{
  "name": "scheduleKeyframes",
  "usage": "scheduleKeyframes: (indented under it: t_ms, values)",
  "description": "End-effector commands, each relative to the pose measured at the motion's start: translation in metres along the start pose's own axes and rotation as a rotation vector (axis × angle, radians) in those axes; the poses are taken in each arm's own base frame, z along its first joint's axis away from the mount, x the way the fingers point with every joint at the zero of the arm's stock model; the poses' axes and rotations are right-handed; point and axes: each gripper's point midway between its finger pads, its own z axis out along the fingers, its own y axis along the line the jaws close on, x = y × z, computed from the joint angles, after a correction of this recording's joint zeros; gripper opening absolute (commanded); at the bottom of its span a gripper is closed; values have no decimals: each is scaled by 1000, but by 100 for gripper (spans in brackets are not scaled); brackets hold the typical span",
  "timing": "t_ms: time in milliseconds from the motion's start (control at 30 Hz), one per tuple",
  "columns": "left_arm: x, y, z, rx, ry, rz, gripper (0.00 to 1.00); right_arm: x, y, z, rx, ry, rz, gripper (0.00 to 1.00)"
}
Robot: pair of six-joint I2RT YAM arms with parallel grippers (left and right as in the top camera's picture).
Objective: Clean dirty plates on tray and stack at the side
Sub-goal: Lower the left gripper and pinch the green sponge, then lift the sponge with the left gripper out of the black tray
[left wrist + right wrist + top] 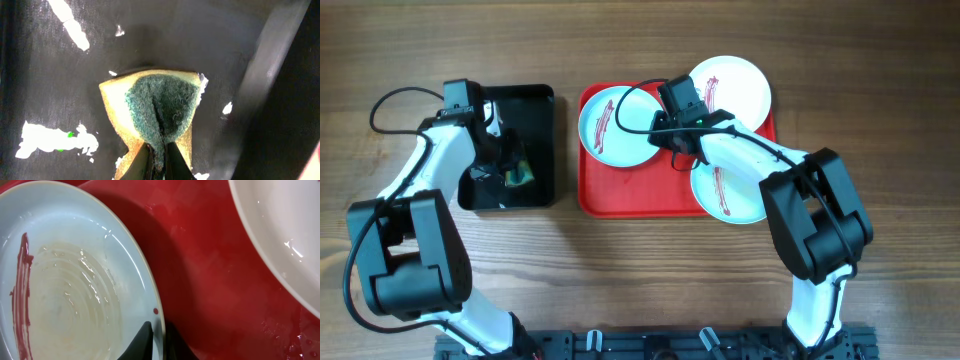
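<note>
Overhead: fixed above the table (650, 285), facing straight down, wide. Left wrist: close, looking down at the sponge (160, 107) in the black tray (45, 85). Right wrist: close on a plate (75, 285) rim and the red tray (205, 280) — both spots also appear overhead

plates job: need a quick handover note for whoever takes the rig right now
Left gripper: shut on the sponge, in the black tray.
Right gripper: shut on the rim of the left mint plate.
All three plates are on the red tray: white plate at the far right corner, second mint plate at the near right.
Done: nothing cleaned, every plate is streaked.
Left: wipe all three, stack at the side.
</note>
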Motion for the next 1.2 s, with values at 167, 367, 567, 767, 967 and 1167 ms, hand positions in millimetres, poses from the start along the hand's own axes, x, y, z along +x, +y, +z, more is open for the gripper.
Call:
scheduleKeyframes:
  t_ms: [167, 367, 567, 767, 967, 1167]
  values:
    - [-34, -17, -69, 33, -105, -7, 4, 3, 4, 4, -16, 14, -10, 11]
    - [-30, -17, -77, 31, -98, -8, 4, 4, 3, 4, -16, 15, -10, 11]
    - [-30, -17, -76, 30, -97, -8, 4, 4, 4, 4, -19, 18, -10, 11]
    - [-30, -17, -76, 30, -96, -9, 4, 7, 8, 3, -45, 37, -38, 11]
    - [-29, -21, -76, 53, -90, -14, 4, 15, 16, 2, -103, 88, -62, 10]
    - [-28, -25, -77, 78, -84, -13, 4, 21, 13, -7, -233, 217, -23, 4]
